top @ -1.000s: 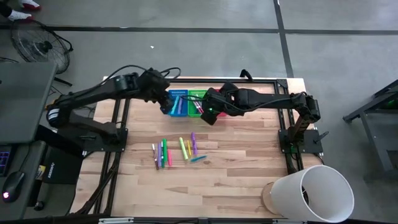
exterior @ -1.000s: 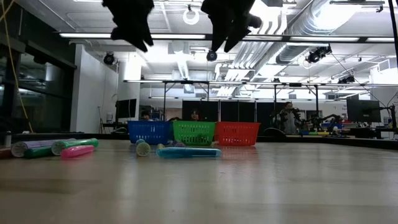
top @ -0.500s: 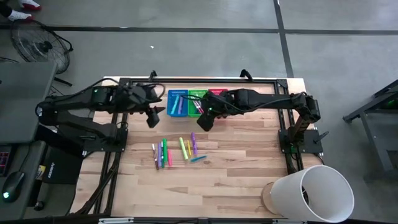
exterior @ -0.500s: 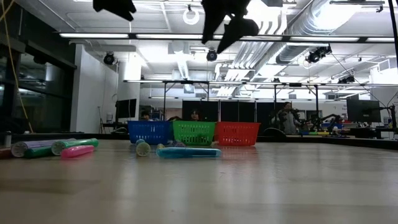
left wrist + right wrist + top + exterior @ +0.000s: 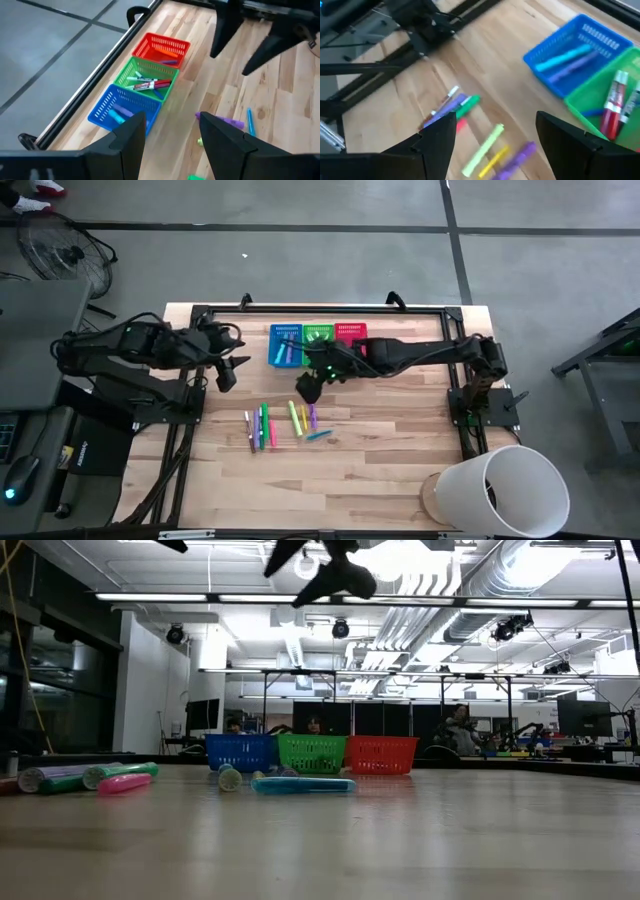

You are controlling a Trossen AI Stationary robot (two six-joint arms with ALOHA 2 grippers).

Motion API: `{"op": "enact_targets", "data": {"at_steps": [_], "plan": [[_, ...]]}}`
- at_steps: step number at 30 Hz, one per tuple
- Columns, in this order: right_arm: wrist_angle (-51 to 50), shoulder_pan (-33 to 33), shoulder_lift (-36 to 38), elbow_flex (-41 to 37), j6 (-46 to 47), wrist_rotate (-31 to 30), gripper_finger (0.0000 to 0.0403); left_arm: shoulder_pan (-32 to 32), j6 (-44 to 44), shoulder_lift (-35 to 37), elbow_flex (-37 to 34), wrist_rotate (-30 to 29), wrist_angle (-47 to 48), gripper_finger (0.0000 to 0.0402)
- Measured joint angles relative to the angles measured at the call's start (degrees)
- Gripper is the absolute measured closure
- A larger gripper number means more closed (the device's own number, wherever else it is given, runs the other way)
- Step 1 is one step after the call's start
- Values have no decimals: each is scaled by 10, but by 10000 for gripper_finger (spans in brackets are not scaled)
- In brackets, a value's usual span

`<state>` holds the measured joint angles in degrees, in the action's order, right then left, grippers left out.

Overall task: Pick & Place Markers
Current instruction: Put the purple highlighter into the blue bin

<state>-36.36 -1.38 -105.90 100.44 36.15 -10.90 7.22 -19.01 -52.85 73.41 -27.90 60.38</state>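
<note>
- Loose on the pale wooden desk [image 5: 380, 450], near its middle: a short row of thin pen-like markers in mixed colours [image 5: 283, 422], lying flat, most with long axes running near-to-far, one blue one angled across.
- Behind them, at the far edge: three small mesh baskets side by side, blue basket [image 5: 284, 346], green basket [image 5: 317, 343], red basket [image 5: 349, 335].
- Only in the left wrist view: more markers inside all three baskets.
- Only in the low view: people in the room beyond.
- Right hand [image 5: 309, 387] spread, empty, above the row's far end.
- Left hand [image 5: 225, 373] spread, empty, at the desk's left.
</note>
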Motion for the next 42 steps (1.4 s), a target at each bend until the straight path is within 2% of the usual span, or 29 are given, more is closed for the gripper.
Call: {"op": "enact_targets", "data": {"at_steps": [4, 10, 13, 18, 25, 35, 42], "plan": [[35, -6, -27, 27, -12, 3, 150, 17, -8, 12, 0, -8, 3, 220], [2, -9, -107, 146, -58, 6, 171, 40, -23, 33, 0, -17, 21, 220], [-48, -9, -167, 222, -53, 15, 181, 45, -30, 47, 0, -17, 38, 220], [-165, -8, -262, 347, 5, 25, 196, 54, -52, 59, 0, -16, 66, 220], [-193, 11, -266, 245, 149, 51, 211, 72, -66, 81, 0, -18, 91, 220], [-182, 17, -265, 139, 249, 74, 218, 71, -67, 97, 0, -18, 122, 220], [-170, 11, -265, 110, 281, 85, 218, 71, -68, 103, 0, -16, 141, 220]]}}
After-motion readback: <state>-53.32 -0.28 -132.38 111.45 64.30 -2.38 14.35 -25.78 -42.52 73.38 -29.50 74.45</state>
